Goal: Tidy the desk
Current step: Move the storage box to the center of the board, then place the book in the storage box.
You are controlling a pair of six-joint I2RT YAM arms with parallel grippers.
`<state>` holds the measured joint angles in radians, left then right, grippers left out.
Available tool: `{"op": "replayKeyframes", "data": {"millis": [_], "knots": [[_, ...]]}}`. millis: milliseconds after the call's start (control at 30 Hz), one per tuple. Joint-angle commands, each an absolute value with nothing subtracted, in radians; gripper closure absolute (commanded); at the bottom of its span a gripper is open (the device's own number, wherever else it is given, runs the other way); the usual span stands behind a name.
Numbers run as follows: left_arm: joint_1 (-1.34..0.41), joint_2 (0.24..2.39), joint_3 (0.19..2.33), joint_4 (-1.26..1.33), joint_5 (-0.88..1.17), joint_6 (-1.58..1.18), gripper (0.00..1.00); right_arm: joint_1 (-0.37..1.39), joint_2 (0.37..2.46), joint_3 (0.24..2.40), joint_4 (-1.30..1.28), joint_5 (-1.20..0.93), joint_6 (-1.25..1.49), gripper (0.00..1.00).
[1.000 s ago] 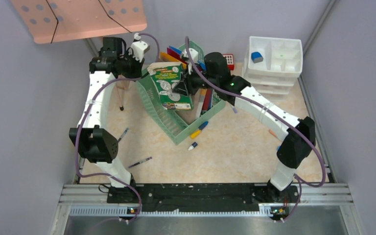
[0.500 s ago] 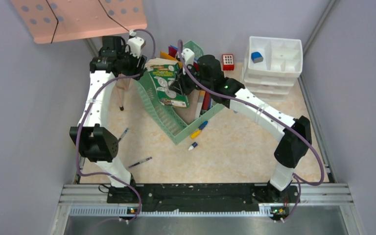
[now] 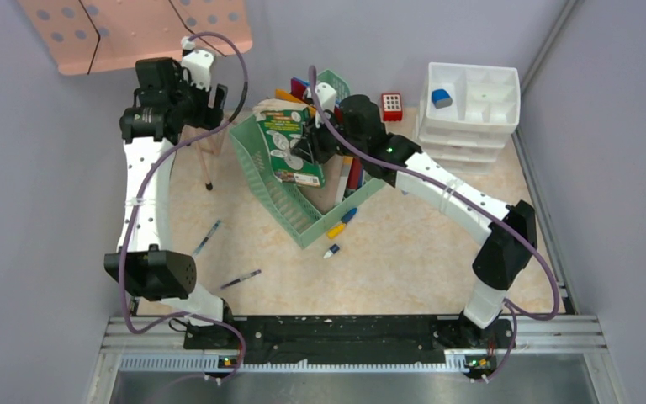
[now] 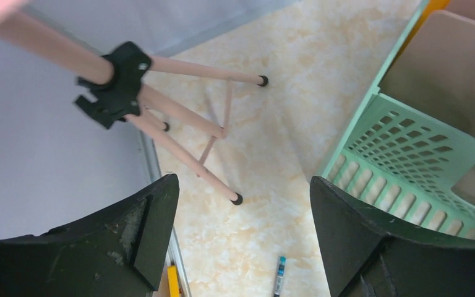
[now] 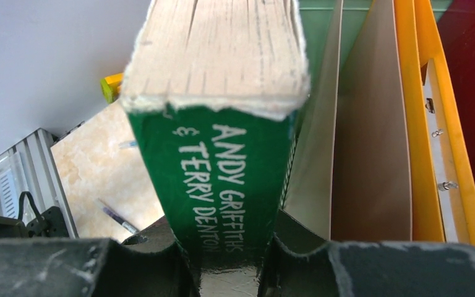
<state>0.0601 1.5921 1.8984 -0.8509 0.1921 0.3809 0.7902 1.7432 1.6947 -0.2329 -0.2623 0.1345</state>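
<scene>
Beige desk (image 3: 404, 252) underneath; right gripper (image 5: 227, 257) clamps the green book (image 5: 222, 173); left gripper (image 4: 244, 195) hangs spread wide.

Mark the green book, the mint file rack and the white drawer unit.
green book (image 3: 290, 151), top external view, front cover.
mint file rack (image 3: 276, 200), top external view, latticed side wall.
white drawer unit (image 3: 458, 141), top external view, stacked drawer fronts.

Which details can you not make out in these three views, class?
Right wrist view: the lower end of the book spine, hidden between the right gripper fingers.
Top view: the book's cover text, too small to read.
Left wrist view: the pen, cut off by the bottom edge.
</scene>
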Motion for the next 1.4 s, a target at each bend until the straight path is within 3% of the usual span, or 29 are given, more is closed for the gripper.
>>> {"op": "replayKeyframes", "data": {"millis": [0,467,733,1367], "knots": [[0.075,1.524,1.952,-0.768,0.119,0.294,0.17,0.833,1.708,1.713,-0.209,-0.255,0.127,1.0],[0.083,1.415,2.034,-0.859,0.076,0.229,0.15,0.953,1.818,1.784,-0.234,0.082,0.027,1.0],[0.083,1.381,2.014,-0.862,0.072,0.248,0.14,0.983,1.74,1.771,-0.237,0.142,-0.059,1.0],[0.082,1.366,1.958,-0.832,0.056,0.265,0.14,1.033,1.7,1.967,-0.342,0.151,-0.176,1.0]]}}
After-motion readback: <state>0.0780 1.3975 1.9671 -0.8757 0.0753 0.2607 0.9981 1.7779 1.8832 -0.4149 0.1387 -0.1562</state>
